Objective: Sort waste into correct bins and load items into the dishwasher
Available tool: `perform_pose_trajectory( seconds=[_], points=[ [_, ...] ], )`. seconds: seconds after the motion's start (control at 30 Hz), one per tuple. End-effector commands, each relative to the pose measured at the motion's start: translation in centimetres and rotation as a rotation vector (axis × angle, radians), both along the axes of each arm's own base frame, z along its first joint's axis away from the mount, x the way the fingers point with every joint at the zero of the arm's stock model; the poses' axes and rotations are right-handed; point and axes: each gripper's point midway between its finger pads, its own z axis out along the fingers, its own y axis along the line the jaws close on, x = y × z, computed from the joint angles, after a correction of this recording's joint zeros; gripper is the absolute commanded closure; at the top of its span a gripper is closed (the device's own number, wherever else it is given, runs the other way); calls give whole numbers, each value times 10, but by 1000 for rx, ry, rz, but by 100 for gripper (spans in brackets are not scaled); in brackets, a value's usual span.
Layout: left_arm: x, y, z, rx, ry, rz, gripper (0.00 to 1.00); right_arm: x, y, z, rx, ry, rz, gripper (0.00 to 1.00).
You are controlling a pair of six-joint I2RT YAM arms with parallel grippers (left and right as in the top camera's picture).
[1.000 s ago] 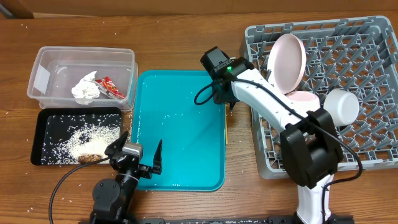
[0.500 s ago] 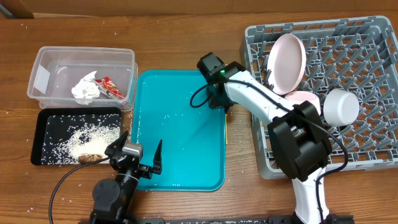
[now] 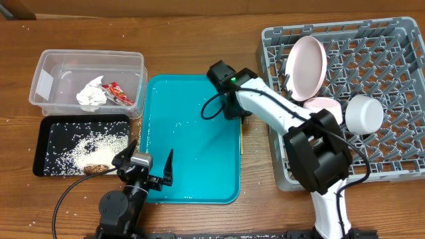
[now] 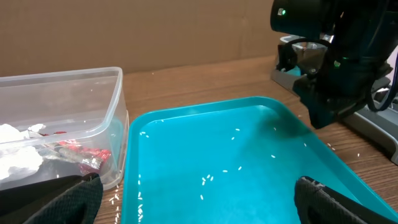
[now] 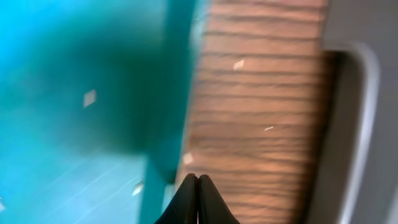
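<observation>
The clear tub (image 3: pixel 46 63) holds the white napkin (image 3: pixel 91 95) and the red wrapper (image 3: pixel 119 93); both also show in the left wrist view, napkin (image 4: pixel 15 155) and wrapper (image 4: pixel 81 155). The black tray (image 3: pixel 50 126) holds rice (image 3: pixel 93 146) and the brown scrap (image 3: pixel 96 169). In the grey rack (image 3: pixel 385 153) stand the plate (image 3: pixel 305 66), the pink bowl (image 3: pixel 324 105) and a white bowl or cup (image 3: pixel 364 113). A thin chopstick (image 3: pixel 242 141) lies on the table between tray and rack. My right gripper (image 3: pixel 240 118) (image 5: pixel 197 186) is shut, empty, over the teal tray's right edge. My left gripper (image 3: pixel 147 166) (image 4: pixel 199 199) is open and empty.
The teal serving tray (image 3: pixel 192 166) (image 4: pixel 249 143) lies in the middle with a few rice grains on it. Loose grains lie on the wood beside the tub. The rack's rim (image 5: pixel 367 124) is close to the right of my right gripper.
My right arm's wrist has shifted a little left and down along the teal tray's right edge. The left arm has not moved.
</observation>
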Motion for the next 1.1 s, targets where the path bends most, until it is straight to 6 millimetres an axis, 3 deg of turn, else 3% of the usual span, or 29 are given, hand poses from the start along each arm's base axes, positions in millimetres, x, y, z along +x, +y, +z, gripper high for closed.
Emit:
perform_pose_trajectory(
  seconds=[0.0, 0.17, 0.4, 0.5, 0.57, 0.73, 0.9, 1.07],
  points=[
    [-1, -3, 0, -8, -4, -12, 0, 16, -10, 14, -4, -61, -36, 96],
    [-1, -3, 0, -8, -4, -12, 0, 13, -8, -4, 5, -28, -35, 96],
    [-1, -3, 0, -8, -4, -12, 0, -4, 38, -8, 120, 16, 72, 96],
    [-1, -3, 0, -8, -4, -12, 0, -6, 47, -8, 129, 9, 92, 96],
    [-1, -3, 0, -8, -4, -12, 0, -4, 43, -7, 100, -3, 87, 96],
    [-1, -3, 0, -8, -4, -12, 0, 14, 2, 14, -59, -109, -20, 96],
    [-1, -3, 0, -8, -4, -12, 0, 19, -10, 7, -25, -75, -34, 96],
    [-1, -3, 0, -8, -4, -12, 0, 13, -3, -8, 66, -25, -41, 96]
  ],
)
